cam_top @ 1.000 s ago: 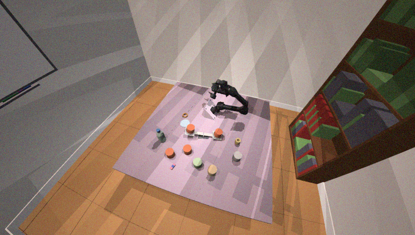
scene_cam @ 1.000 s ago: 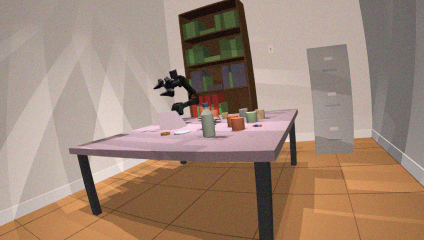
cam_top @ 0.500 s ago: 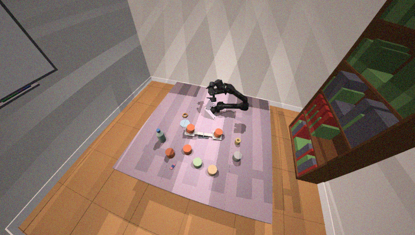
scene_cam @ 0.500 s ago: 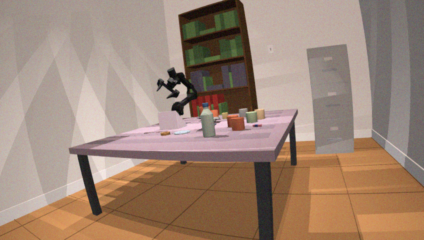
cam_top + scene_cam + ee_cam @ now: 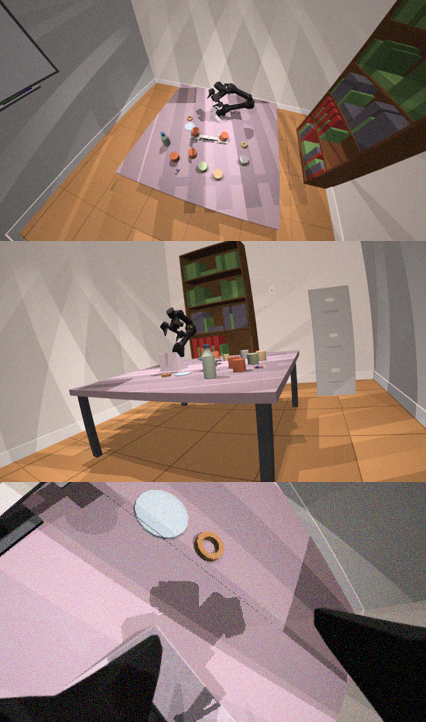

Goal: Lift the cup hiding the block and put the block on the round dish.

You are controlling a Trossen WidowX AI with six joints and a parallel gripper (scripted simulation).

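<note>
At the middle of the surface, taking twelve o'clock as the upper edge of the top view, stands the balance. One orange cup is upright on its ten o'clock end, the other orange cup upright on its three o'clock end. The block is out of sight; which cup covers it cannot be told. The round dish lies flat at ten o'clock from the balance, bare, with an orange ring near it. A bottle stands upright at nine o'clock. The arm is at one o'clock. Its end effector is raised above the surface near twelve o'clock, fingers spread wide, gripping nothing, well apart from both cups.
</note>
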